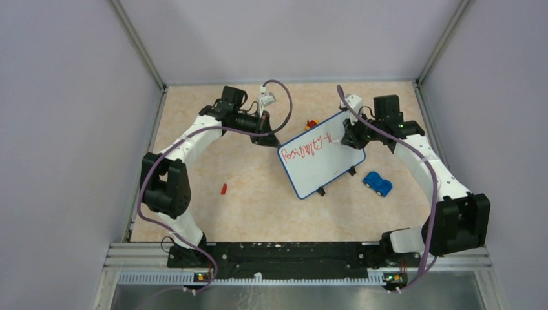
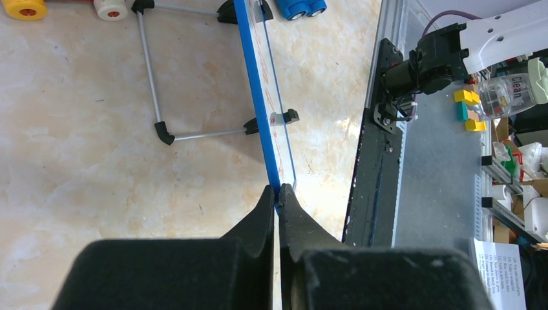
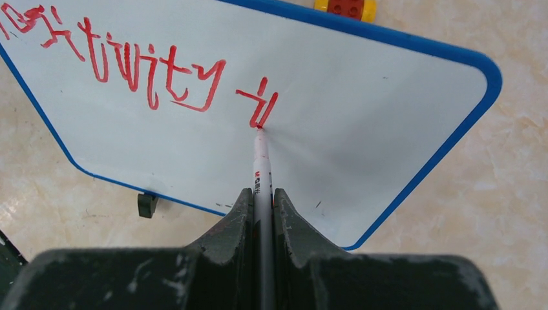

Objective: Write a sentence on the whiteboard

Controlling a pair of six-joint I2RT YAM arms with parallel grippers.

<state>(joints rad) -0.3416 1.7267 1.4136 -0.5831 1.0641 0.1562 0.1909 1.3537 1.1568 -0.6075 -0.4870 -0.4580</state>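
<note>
The whiteboard (image 1: 321, 161) stands on its wire legs and black feet in the far middle of the tan table (image 1: 245, 213), turned at an angle between the two arms. The left gripper (image 2: 278, 194) has its jaws pressed together on the board's blue rim at one corner, with the edge pinched between the fingertips. The right gripper (image 3: 262, 197) is clamped on a thin white marker (image 3: 261, 161), whose red tip touches the white face. The sentence (image 3: 139, 74) runs in one uneven red line across the upper part of the board, reading roughly "Positivity", followed by a short unfinished mark where the tip rests. A blue toy car (image 1: 377, 183) sits on the table near the board's right side, apart from it. A small red piece (image 1: 224, 189) lies well apart to the left, and a yellow and red brick (image 3: 346, 6) lies just behind the board's far edge. In the left wrist view, a clear bottle (image 2: 514, 93) labelled "Clean" stands on the clutter beyond the table's front rail. Its contents are too blurred to tell, though it may be partly filled.
</note>
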